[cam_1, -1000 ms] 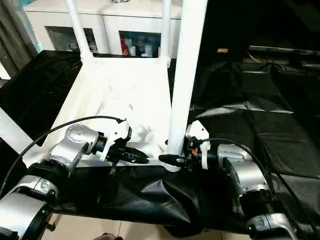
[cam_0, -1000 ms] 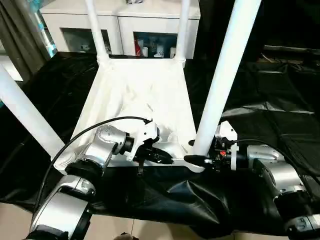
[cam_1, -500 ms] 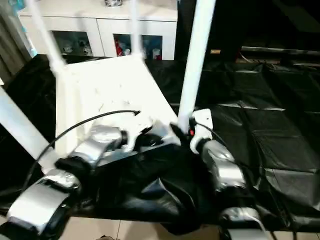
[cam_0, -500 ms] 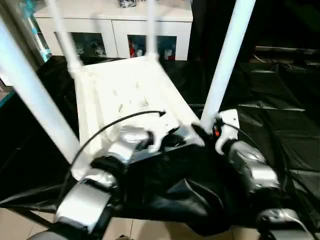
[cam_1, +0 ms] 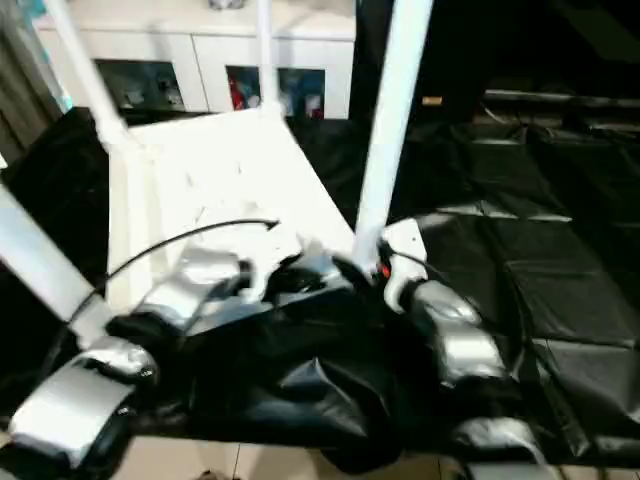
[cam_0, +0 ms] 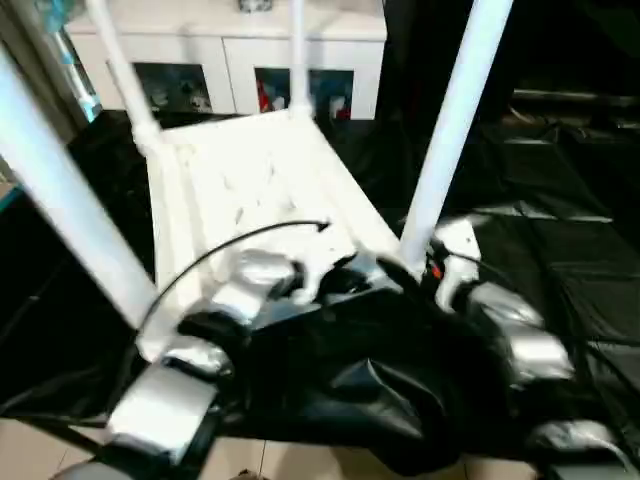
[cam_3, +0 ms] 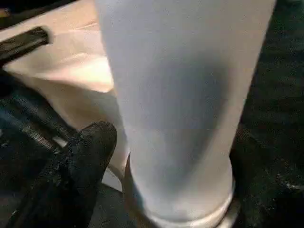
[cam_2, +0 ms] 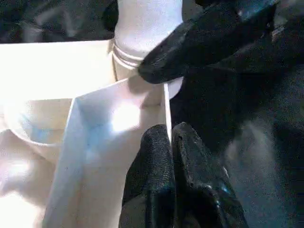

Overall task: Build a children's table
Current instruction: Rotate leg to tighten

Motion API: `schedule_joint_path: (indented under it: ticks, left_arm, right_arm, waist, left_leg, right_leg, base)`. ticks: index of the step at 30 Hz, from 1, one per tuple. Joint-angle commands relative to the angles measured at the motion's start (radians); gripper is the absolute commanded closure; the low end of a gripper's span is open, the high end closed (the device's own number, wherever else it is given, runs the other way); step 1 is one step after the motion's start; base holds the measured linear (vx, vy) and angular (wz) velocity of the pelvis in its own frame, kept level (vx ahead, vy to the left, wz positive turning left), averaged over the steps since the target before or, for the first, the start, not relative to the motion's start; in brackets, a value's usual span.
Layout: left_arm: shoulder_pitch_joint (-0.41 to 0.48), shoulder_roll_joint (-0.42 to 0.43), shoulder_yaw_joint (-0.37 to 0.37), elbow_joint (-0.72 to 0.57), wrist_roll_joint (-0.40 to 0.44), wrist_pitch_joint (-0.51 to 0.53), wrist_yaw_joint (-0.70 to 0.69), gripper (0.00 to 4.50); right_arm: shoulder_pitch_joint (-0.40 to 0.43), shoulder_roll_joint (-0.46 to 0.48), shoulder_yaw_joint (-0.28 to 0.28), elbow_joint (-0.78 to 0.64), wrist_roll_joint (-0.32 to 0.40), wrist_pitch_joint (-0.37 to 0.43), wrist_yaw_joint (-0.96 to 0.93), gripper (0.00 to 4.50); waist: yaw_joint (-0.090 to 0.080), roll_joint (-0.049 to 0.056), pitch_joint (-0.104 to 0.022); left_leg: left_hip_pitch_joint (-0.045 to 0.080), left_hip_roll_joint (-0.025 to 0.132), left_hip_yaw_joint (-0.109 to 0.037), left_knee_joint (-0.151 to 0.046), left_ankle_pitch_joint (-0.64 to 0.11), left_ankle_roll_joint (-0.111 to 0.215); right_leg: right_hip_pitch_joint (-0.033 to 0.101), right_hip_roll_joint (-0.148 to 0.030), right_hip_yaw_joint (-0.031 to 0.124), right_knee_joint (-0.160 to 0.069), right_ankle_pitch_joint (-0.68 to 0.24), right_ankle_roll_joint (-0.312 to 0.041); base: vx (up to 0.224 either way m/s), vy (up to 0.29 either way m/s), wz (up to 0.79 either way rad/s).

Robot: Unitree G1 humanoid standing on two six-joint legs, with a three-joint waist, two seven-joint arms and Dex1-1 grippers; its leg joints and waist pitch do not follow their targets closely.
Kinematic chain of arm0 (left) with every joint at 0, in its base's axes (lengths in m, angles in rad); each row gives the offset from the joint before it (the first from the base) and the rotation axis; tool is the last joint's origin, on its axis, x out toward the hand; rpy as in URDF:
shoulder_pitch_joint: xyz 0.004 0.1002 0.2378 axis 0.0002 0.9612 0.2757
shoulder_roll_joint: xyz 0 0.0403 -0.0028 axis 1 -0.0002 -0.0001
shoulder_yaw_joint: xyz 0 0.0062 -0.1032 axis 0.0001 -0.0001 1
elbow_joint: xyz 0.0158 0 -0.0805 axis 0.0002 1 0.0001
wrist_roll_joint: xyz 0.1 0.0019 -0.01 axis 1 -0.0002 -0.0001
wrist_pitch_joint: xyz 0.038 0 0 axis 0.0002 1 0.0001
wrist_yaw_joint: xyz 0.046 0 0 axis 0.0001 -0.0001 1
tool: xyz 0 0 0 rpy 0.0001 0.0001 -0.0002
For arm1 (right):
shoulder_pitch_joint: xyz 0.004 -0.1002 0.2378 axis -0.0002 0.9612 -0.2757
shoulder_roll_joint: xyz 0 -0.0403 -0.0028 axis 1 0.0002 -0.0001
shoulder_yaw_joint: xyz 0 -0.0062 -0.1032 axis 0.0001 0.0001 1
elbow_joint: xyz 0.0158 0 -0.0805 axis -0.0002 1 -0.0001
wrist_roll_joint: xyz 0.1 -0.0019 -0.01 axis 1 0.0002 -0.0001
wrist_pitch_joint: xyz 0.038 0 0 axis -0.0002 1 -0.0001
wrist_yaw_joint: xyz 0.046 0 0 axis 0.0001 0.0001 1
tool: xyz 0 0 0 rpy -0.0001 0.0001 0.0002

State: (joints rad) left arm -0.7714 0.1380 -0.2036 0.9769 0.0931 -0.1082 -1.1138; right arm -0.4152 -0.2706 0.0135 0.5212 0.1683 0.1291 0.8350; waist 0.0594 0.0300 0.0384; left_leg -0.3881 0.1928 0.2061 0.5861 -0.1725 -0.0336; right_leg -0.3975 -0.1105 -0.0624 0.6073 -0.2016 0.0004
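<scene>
The children's table (cam_0: 250, 180) lies upside down on a black sheet, with its white legs pointing up. The near right leg (cam_0: 450, 130) rises from the corner socket closest to my arms. My left gripper (cam_0: 360, 278) is at that corner, shut on a thin upright rib (cam_2: 166, 109) of the underside, pinching it between both fingertips. My right gripper (cam_0: 408, 272) is open around the base of the same leg (cam_3: 180, 109). One of its fingers (cam_3: 85, 156) stands just beside the tube; the other is hidden behind it.
A white cabinet (cam_0: 230, 40) with glass doors stands behind the table. The crumpled black sheet (cam_0: 560, 200) covers the work surface to the right and bunches up in front of my arms. Another near leg (cam_0: 60, 200) slants up at the left.
The head camera has shifted. The table's far end has swung left relative to the cabinet. Both grippers stay at the near right corner, and the right forearm now points more steeply at the leg.
</scene>
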Motion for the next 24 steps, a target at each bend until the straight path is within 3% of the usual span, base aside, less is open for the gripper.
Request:
schedule_joint_path:
  ticks: [1,3,4,10,11,14,17,24]
  left_arm:
    - [0.020,-0.007,-0.027,-0.054,-0.055,-0.046,-0.129,4.50]
    - [0.028,0.010,-0.023,-0.068,-0.070,-0.043,-0.172,4.50]
    - [0.033,0.021,-0.021,-0.077,-0.079,-0.039,-0.202,4.50]
    - [0.054,0.066,-0.007,-0.120,-0.112,-0.002,-0.301,4.50]
    - [0.057,0.070,-0.007,-0.125,-0.114,0.001,-0.309,4.50]
    - [0.059,0.075,-0.007,-0.129,-0.117,0.004,-0.321,4.50]
    - [0.061,0.075,-0.005,-0.134,-0.115,0.007,-0.329,4.50]
    - [0.066,0.064,-0.003,-0.145,-0.119,0.015,-0.309,4.50]
  right_arm:
    - [0.019,-0.016,0.095,-0.074,0.046,0.043,0.182,0.72]
    - [0.029,-0.048,0.102,-0.094,0.056,0.055,0.234,0.72]
    - [0.034,-0.069,0.107,-0.104,0.059,0.060,0.266,0.72]
    - [0.032,-0.137,0.107,-0.103,0.054,0.053,0.349,0.72]
    - [0.029,-0.140,0.104,-0.100,0.055,0.053,0.354,0.98]
    - [0.023,-0.145,0.103,-0.099,0.061,0.060,0.367,1.05]
    - [0.024,-0.145,0.108,-0.106,0.071,0.070,0.378,1.44]
    - [0.049,-0.135,0.124,-0.132,0.082,0.092,0.392,1.85]
  waist:
    - [0.005,-0.017,-0.058]
    - [0.007,-0.015,-0.058]
    - [0.009,-0.020,-0.058]
    - [0.010,-0.016,-0.055]
    - [0.011,-0.016,-0.056]
    - [0.011,-0.017,-0.058]
    - [0.013,-0.017,-0.060]
    - [0.022,-0.018,-0.060]
  left_leg:
    - [0.016,0.041,-0.017,-0.063,-0.177,0.107]
    - [0.018,0.043,-0.015,-0.063,-0.187,0.110]
    - [0.019,0.043,-0.016,-0.063,-0.187,0.105]
    - [0.019,0.045,-0.016,-0.066,-0.216,0.084]
    - [0.019,0.045,-0.016,-0.066,-0.213,0.080]
    - [0.018,0.043,-0.016,-0.063,-0.184,0.086]
    - [0.018,0.043,-0.015,-0.060,-0.166,0.098]
    - [0.019,0.044,-0.015,-0.060,-0.170,0.094]
  right_leg:
    - [0.048,-0.041,0.032,-0.069,-0.076,-0.249]
    - [0.042,-0.040,0.032,-0.067,-0.068,-0.261]
    - [0.047,-0.039,0.031,-0.068,-0.073,-0.261]
    - [0.042,-0.043,0.033,-0.068,-0.115,-0.264]
    - [0.042,-0.043,0.034,-0.068,-0.115,-0.264]
    - [0.043,-0.042,0.033,-0.064,-0.077,-0.269]
    - [0.044,-0.042,0.032,-0.061,-0.051,-0.275]
    - [0.043,-0.041,0.033,-0.061,-0.064,-0.268]
  base:
    - [0.000,0.000,0.00]
    - [0.000,0.000,0.00]
    - [0.000,0.000,0.00]
    - [0.000,0.000,0.00]
    - [0.000,0.000,0.00]
    - [0.000,0.000,0.00]
    - [0.000,0.000,0.00]
    - [0.000,0.000,0.00]
